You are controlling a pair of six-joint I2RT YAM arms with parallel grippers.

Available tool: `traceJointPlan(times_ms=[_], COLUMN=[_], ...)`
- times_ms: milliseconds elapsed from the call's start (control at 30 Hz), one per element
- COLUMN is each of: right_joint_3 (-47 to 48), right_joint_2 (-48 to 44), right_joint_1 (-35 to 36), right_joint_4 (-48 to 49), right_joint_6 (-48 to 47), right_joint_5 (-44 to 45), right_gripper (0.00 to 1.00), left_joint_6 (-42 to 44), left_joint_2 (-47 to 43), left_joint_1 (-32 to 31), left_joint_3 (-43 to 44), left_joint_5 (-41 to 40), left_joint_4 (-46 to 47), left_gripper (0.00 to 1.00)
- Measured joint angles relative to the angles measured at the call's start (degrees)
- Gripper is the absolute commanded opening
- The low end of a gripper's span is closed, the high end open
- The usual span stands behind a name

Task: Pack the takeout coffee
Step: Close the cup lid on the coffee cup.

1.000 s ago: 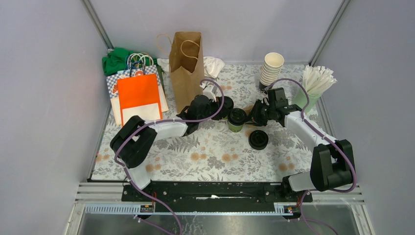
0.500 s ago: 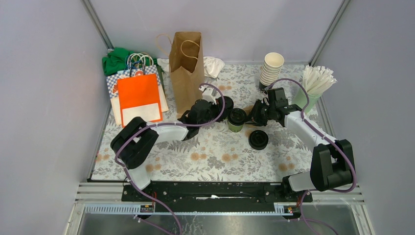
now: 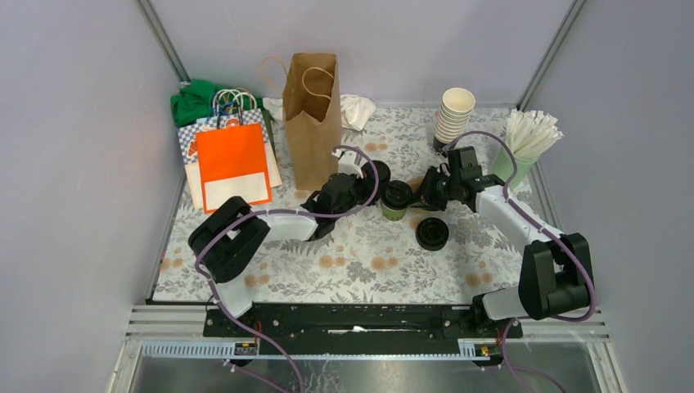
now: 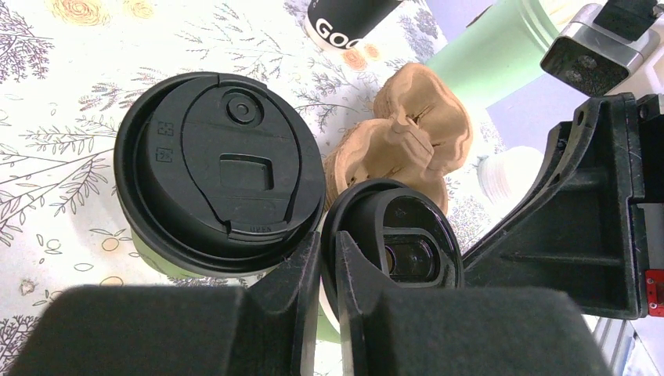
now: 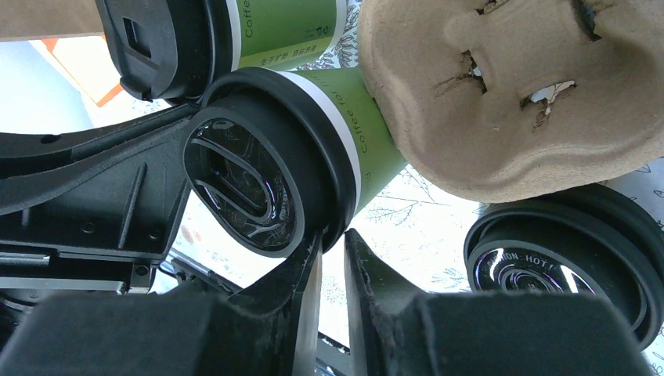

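Two takeout coffee cups stand mid-table. The nearer cup [image 3: 397,197] [image 4: 399,235] [image 5: 250,188] is light green with a black lid. My left gripper [image 3: 374,188] [image 4: 329,244] pinches the left rim of its lid, fingers almost together. My right gripper [image 3: 419,196] [image 5: 333,239] has its fingertips at the opposite rim, slightly open. A second lidded cup [image 3: 378,173] [image 4: 219,164] [image 5: 164,31] stands touching it, behind. A loose black lid lies apart, nearer the front. A brown pulp carrier [image 3: 418,179] [image 4: 411,149] [image 5: 509,86] lies beside the right gripper.
An upright brown paper bag [image 3: 311,115] stands behind the left arm. Orange and patterned bags [image 3: 233,164] and a green cloth [image 3: 192,98] fill the back left. A cream cup stack [image 3: 454,115] and a pale green cup of white sticks [image 3: 524,143] stand back right.
My left arm has edged right and slightly forward, turning its gripper a little against the nearer cup. The right arm and the cups have stayed put.
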Motion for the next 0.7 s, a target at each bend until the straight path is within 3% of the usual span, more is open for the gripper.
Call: traceJointPlan(times_ms=[700], right_joint_3=[0.1], right_joint_2=[0.2], right_joint_1=[0.0], right_joint_4=[0.0], right_joint_6=[0.0], right_joint_5=[0.0], right_gripper=[0.22], left_joint_6=[0.0], left_joint_2=[1.4], left_joint_1=[-2.6], left_joint_3=[-2.1], left_joint_5=[-7.1], left_joint_4=[6.3], left_gripper=[0.16])
